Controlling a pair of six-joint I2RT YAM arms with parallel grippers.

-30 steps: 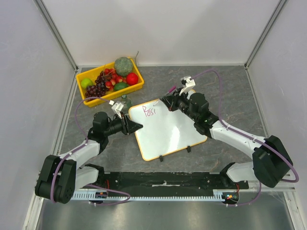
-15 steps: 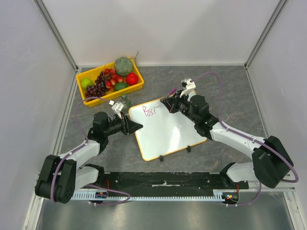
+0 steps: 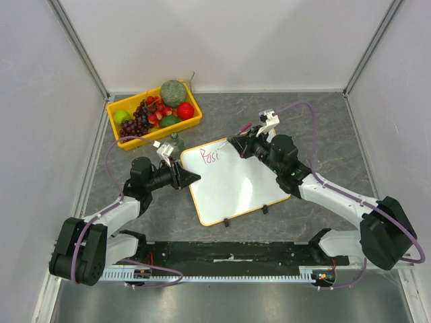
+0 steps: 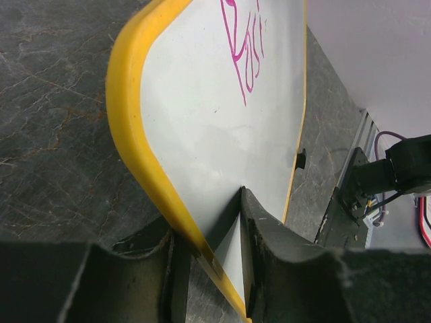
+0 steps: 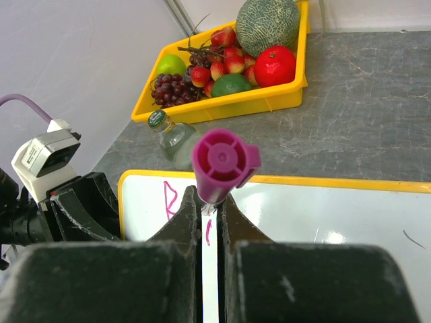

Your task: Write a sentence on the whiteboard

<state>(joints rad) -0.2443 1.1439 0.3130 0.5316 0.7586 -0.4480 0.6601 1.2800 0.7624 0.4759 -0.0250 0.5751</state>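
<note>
The whiteboard, white with a yellow-orange frame, lies tilted on the grey table. My left gripper is shut on its left edge; in the left wrist view the jaws pinch the yellow frame of the board. The sentence is a few pink letters near the top left corner, and it shows in the left wrist view. My right gripper is shut on a magenta marker, held tip down over the board just right of the letters.
A yellow tray of fruit stands at the back left, and it shows in the right wrist view. A small clear bottle lies between the tray and the board's top corner. Walls close in on the left, back and right.
My right gripper with the marker has shifted a little to the right along the first line. The left arm and the board have not moved.
</note>
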